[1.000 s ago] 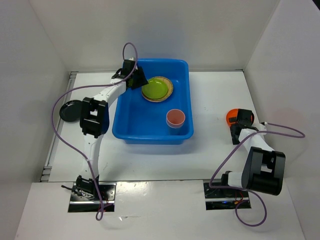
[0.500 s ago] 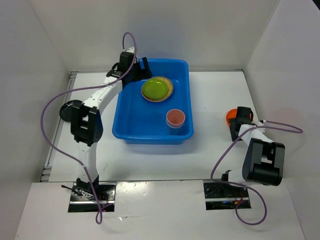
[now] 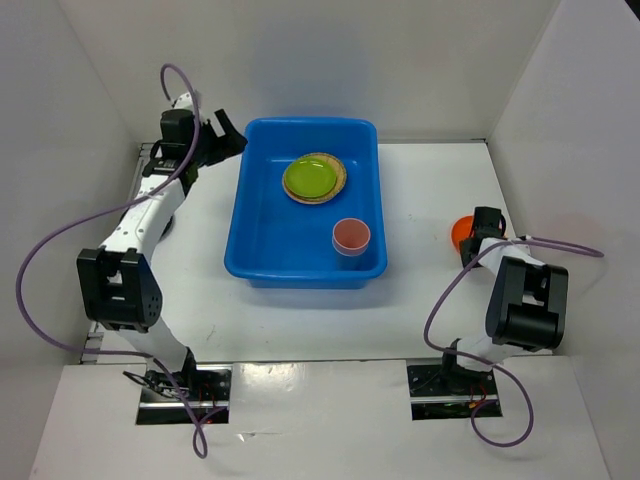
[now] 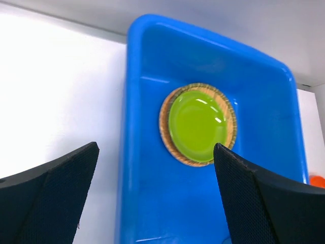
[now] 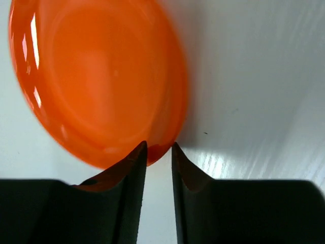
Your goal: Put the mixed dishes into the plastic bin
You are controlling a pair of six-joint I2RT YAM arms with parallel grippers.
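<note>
Top external view: at the near right of the table [image 3: 400, 310], the right gripper [image 3: 478, 240] stood over the orange plate [image 3: 458, 233], well apart from the plastic bin [image 3: 300, 272]. The right wrist view showed its jaws drawn narrow, with the plate's rim between the tips, one finger inside the rim and one outside. Inside the bin, the reddish-pink cup [image 3: 351, 236] sat upright in the near right corner. Farther back, the lime-green plate [image 3: 309, 178] lay stacked on a woven bamboo plate [image 3: 342, 180], near the far wall. Beyond the bin's far left corner, the left gripper [image 3: 225, 135] hung above the table, jaws spread wide and holding nothing. The left wrist view looked between its fingers [image 4: 51, 203] onto the stacked plates.
</note>
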